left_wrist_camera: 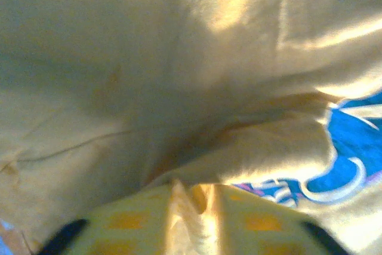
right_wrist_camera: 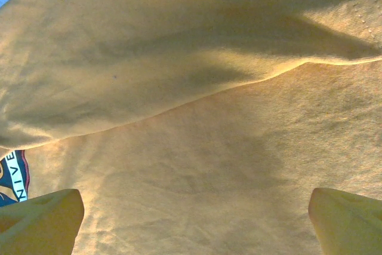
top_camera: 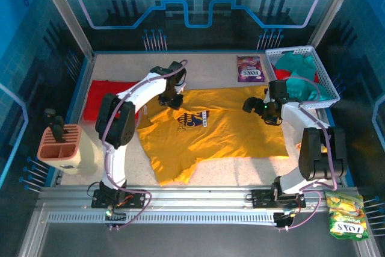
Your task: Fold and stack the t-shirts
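Note:
The mustard-yellow t-shirt point(top_camera: 222, 133) lies spread across the middle of the table, its blue-and-white logo point(top_camera: 195, 120) facing up. My left gripper point(top_camera: 171, 100) is at the shirt's far left edge; in the left wrist view it point(left_wrist_camera: 194, 219) is partly open and opening around a fold of the yellow cloth point(left_wrist_camera: 179, 88), close to the logo point(left_wrist_camera: 346, 165). My right gripper point(top_camera: 254, 105) hovers over the shirt's far right part, and in its wrist view it point(right_wrist_camera: 194, 225) is open, with fingertips point(right_wrist_camera: 42, 222) wide apart above flat yellow cloth point(right_wrist_camera: 209, 165). A red t-shirt point(top_camera: 98, 97) lies at the left. Teal t-shirts point(top_camera: 298, 67) fill the basket.
A white basket point(top_camera: 325, 85) stands at the back right, with a purple snack packet point(top_camera: 249, 68) beside it. A pink tool holder point(top_camera: 60, 144) sits at the near left. A yellow-green FOX'S packet point(top_camera: 346, 213) lies on the front rail at the right.

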